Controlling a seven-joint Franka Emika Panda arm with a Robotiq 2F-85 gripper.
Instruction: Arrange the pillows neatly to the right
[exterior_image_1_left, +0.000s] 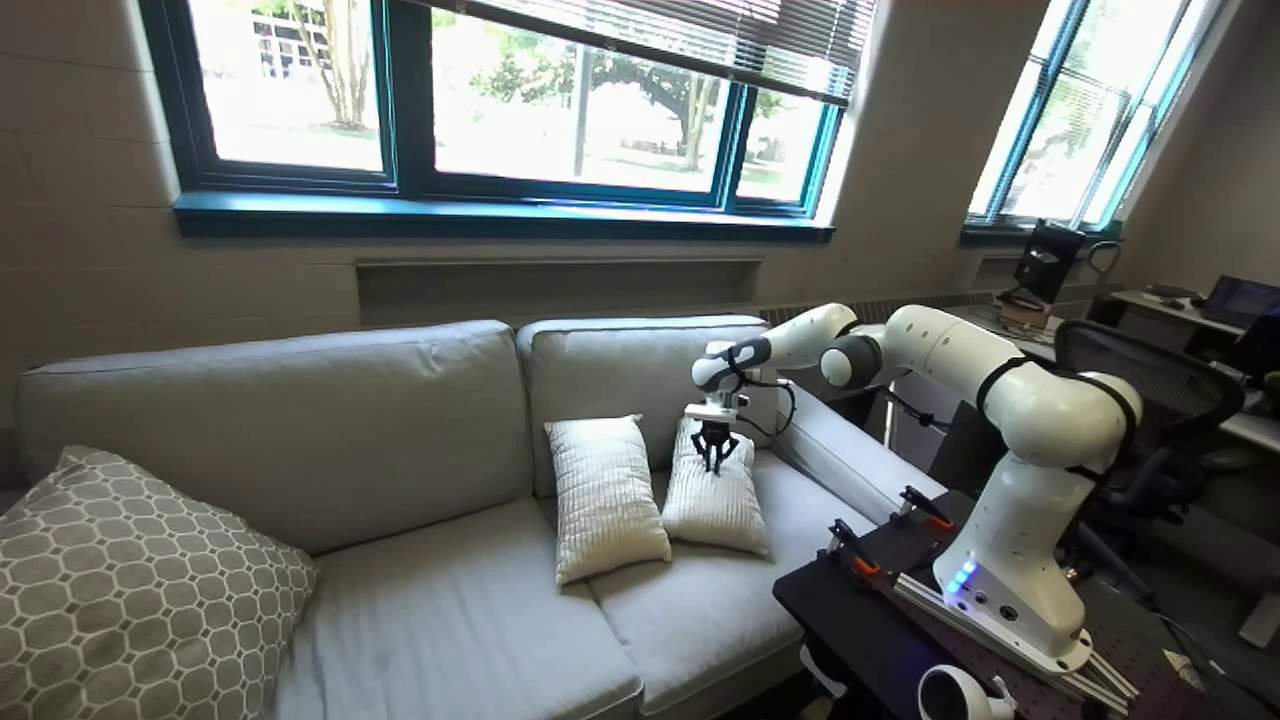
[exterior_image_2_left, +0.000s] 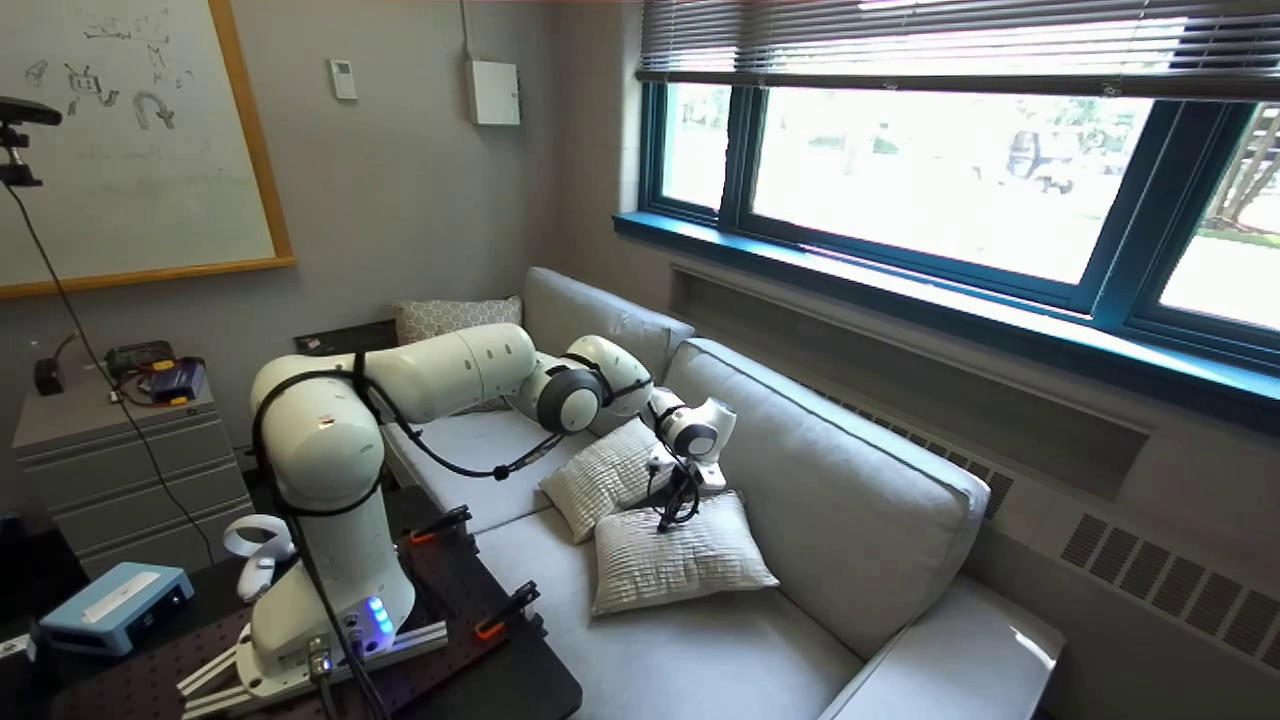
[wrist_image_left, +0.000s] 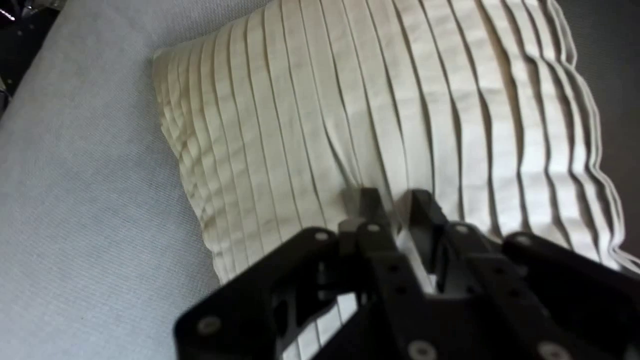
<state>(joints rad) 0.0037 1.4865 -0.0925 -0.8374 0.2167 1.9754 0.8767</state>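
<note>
Pointing at the pleated cream-white cloth pillow (exterior_image_1_left: 714, 515), three o'clock of its oblong cream-white twin (exterior_image_1_left: 608, 505) in an exterior view: black gripper (wrist_image_left: 397, 202), jaws nearly together, pinch unclear, presumably there for straightening it.

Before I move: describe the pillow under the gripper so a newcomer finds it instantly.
Find the grey sofa, then its end nearest the robot arm. There, closest to the armrest, sits a pleated cream pillow. Unlike its matching neighbour, it has the gripper directly over it.
</note>
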